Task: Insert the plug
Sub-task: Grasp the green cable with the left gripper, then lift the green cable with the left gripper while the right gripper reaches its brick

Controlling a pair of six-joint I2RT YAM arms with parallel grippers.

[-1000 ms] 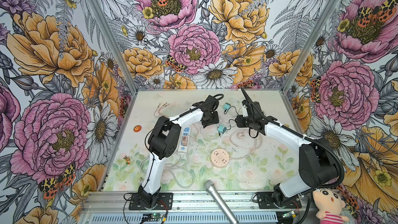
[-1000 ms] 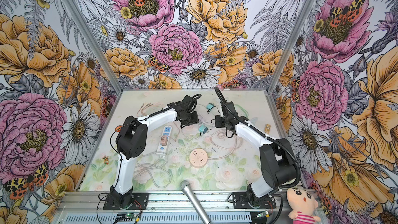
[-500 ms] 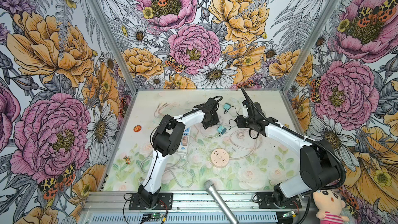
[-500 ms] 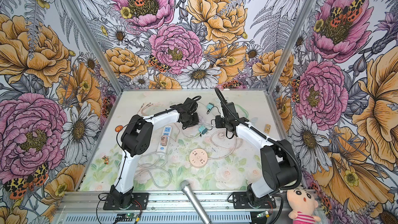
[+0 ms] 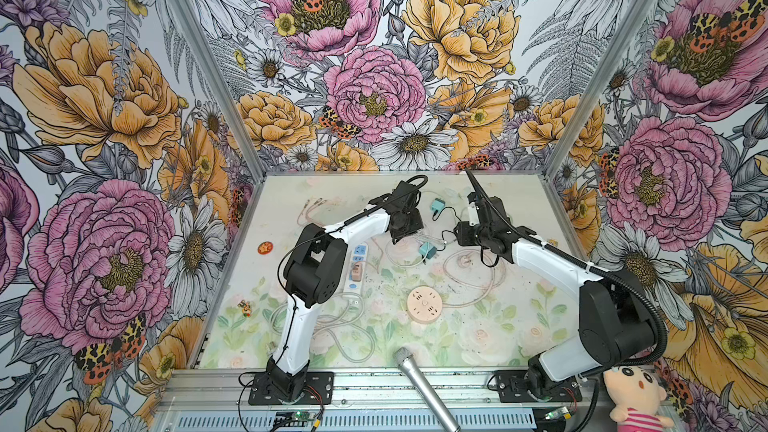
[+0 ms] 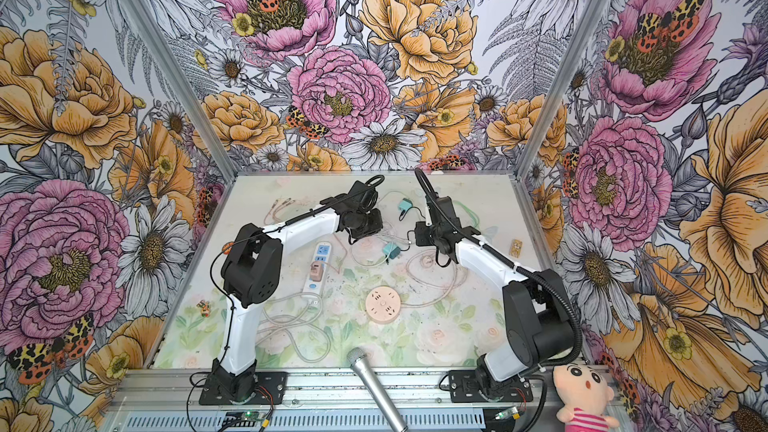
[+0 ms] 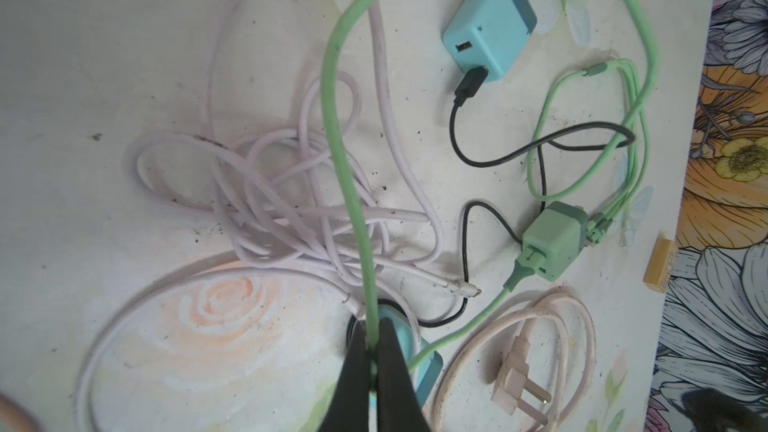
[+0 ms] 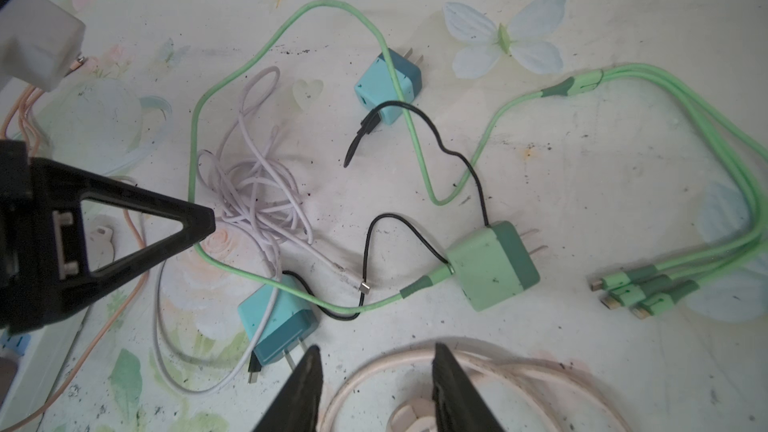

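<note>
My left gripper [image 7: 376, 326] is shut on a green cable [image 7: 332, 97] and hangs just above a teal adapter [image 7: 428, 367]. That cable runs on to a green adapter [image 7: 552, 245] lying on the table. A pale pink plug [image 7: 517, 384] lies flat inside its coiled pink cord. My right gripper [image 8: 374, 353] stands open above that cord [image 8: 365, 371], and nothing sits between its fingers. A second teal adapter [image 8: 386, 87] lies farther back. In both top views the white power strip [image 5: 356, 263] [image 6: 319, 268] and the round pink socket [image 5: 424, 304] [image 6: 383, 304] lie nearer the front.
A tangled lilac cable [image 7: 291, 184] and a black cable [image 8: 415, 218] cross the green one. A microphone [image 5: 424, 384] leans over the front edge. A plush doll [image 5: 636, 392] sits at the front right. A small tan block [image 6: 516, 248] lies near the right wall.
My left gripper has shut on the green cable, and its arm has shifted slightly. The right arm has stayed still with its jaws open.
</note>
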